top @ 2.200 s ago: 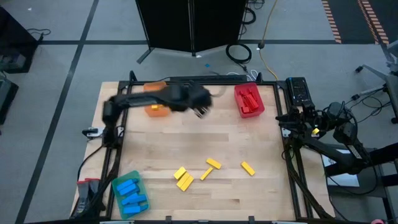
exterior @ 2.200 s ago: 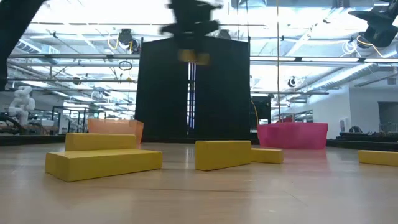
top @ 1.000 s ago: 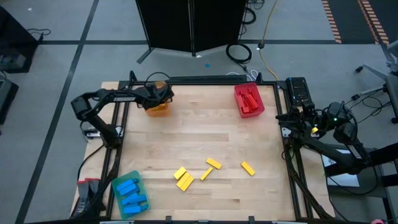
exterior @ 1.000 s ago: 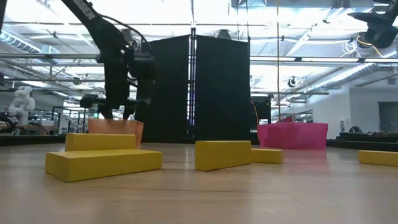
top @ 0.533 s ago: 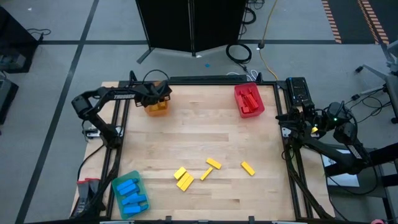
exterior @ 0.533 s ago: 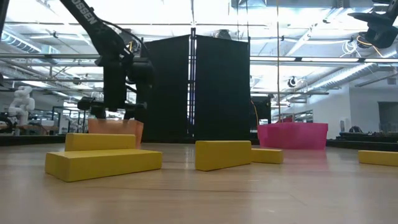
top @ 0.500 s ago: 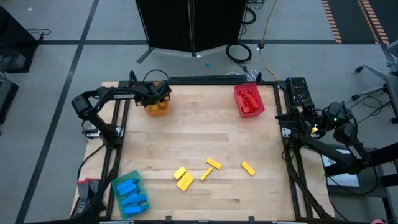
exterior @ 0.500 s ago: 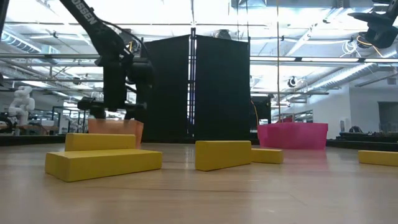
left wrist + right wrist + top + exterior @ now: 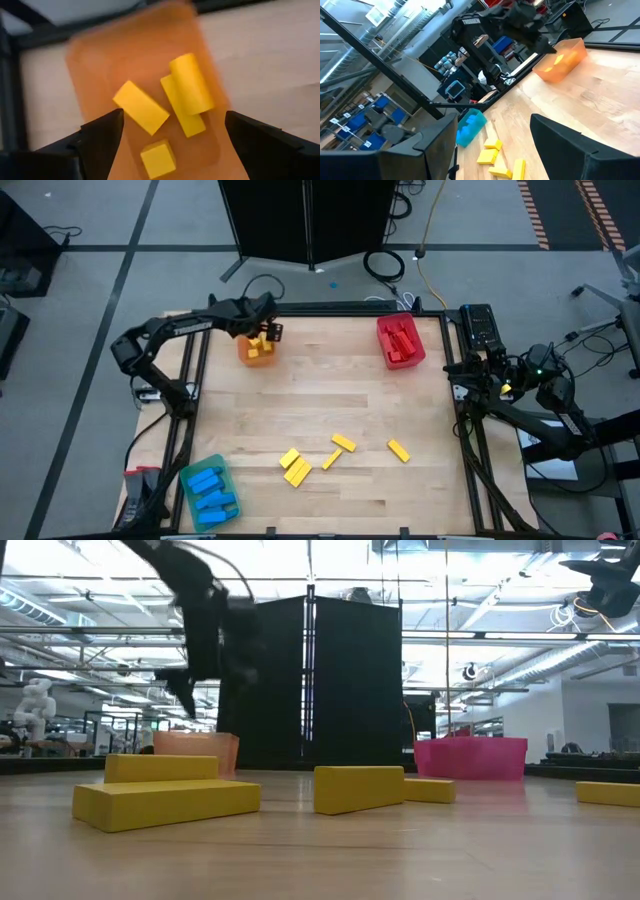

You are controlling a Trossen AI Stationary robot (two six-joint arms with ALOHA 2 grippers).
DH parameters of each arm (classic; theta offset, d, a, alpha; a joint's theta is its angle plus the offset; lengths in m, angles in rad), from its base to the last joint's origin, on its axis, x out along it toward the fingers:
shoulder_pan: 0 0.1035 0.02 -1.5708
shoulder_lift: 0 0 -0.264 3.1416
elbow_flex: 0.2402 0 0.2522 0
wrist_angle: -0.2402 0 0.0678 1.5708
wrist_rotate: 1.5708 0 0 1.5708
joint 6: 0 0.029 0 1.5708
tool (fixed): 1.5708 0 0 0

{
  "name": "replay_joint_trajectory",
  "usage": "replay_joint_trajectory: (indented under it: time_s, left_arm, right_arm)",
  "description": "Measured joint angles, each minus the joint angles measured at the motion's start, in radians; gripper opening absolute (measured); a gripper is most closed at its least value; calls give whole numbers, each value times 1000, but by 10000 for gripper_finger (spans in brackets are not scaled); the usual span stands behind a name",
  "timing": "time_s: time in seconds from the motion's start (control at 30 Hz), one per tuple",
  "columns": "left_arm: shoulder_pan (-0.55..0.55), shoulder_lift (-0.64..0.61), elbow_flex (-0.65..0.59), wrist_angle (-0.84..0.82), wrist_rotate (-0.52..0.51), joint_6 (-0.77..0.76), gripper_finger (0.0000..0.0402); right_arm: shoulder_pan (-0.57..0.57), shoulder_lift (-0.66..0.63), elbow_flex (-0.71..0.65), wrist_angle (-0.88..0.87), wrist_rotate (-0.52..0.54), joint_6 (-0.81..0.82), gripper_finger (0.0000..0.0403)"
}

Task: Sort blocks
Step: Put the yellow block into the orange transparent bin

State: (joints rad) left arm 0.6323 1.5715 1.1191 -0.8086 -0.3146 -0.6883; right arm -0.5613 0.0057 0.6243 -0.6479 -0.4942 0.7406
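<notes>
A robotics lab or industrial hall: exposed ceiling ducts (image 9: 560, 650) at upper right of the low view, shelving with blue bins (image 9: 370, 112) at left of the right wrist view, a black partition (image 9: 310, 680), taped grey floor (image 9: 90, 260), loose cables (image 9: 385, 265).

Left gripper (image 9: 205, 675) smeared in low view, orange tray (image 9: 145, 100) and its yellow blocks (image 9: 182, 92) soft in left wrist view, red tray (image 9: 400, 341) contents too small to count.

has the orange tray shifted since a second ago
Yes. The orange tray has slid slightly toward the red tray, away from the table's left rail.
</notes>
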Motion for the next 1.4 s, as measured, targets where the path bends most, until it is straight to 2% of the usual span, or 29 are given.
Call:
replay_joint_trajectory:
  time_s: [0.13, 0.23, 0.33, 0.5, 0.73, 0.9, 1.07, 1.27, 1.4]
  left_arm:
    - [-38, -30, 114, -109, 1, 87, 355]
    - [-105, -40, 186, -94, 115, 175, 356]
    - [-195, -39, 221, -97, 252, 180, 356]
    - [-415, -37, 214, -107, 336, 29, 356]
    - [-750, -3, 181, -134, 272, -282, 356]
    - [-901, 39, 180, -161, 237, -474, 356]
    - [-982, 122, 180, -110, 241, -552, 356]
    - [-1015, 235, 180, -27, 328, -539, 356]
    - [-1036, 295, 180, -31, 345, -536, 356]
  right_arm:
    - [0, 0, 0, 0, 0, -6, 249]
    - [0, 0, 0, 0, 1, -22, 249]
    - [0, 0, 0, 0, 2, -23, 249]
    - [0, 0, 0, 0, 2, -27, 249]
    - [0, 0, 0, 0, 1, -45, 249]
    - [0, 0, 0, 0, 1, -52, 249]
    - [0, 0, 0, 0, 1, -63, 249]
    - [0, 0, 0, 0, 1, -56, 249]
    - [0, 0, 0, -1, 0, -53, 249]
